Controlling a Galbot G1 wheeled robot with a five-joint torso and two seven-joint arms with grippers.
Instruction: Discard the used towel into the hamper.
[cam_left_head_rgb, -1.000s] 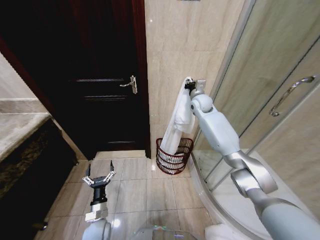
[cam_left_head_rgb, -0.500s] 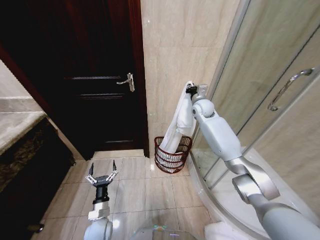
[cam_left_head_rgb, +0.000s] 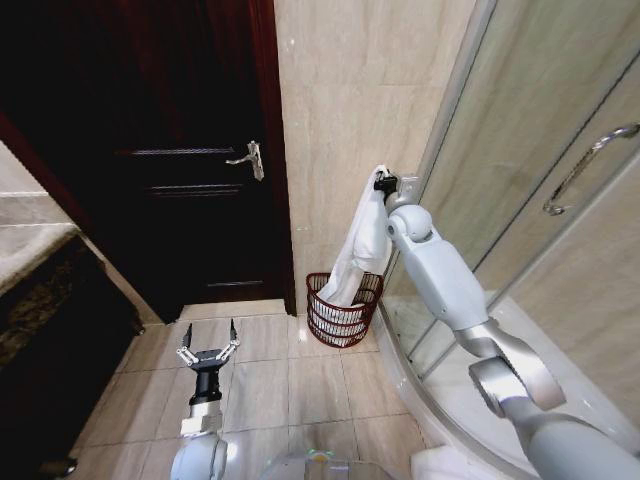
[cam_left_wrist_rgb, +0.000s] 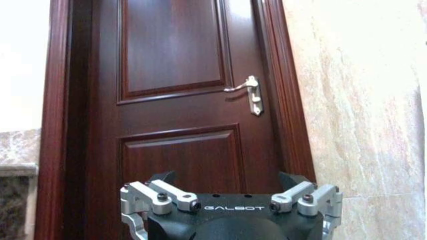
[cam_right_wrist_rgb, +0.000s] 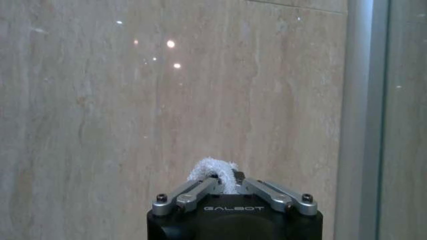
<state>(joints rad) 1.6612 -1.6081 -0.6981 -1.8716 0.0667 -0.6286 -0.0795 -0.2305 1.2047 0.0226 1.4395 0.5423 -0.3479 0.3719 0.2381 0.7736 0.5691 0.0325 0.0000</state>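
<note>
One raised right tool pinching towel

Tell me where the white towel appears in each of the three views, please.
Head view: the towel hangs from the right end effector down into the hamper.
Right wrist view: a white tuft pinched between the fingers.
Left wrist view: not in it.
Shared landmark: the beige tiled wall.

white towel, reddish-brown openwork hamper, dark mahogany door, beige tiles
</note>
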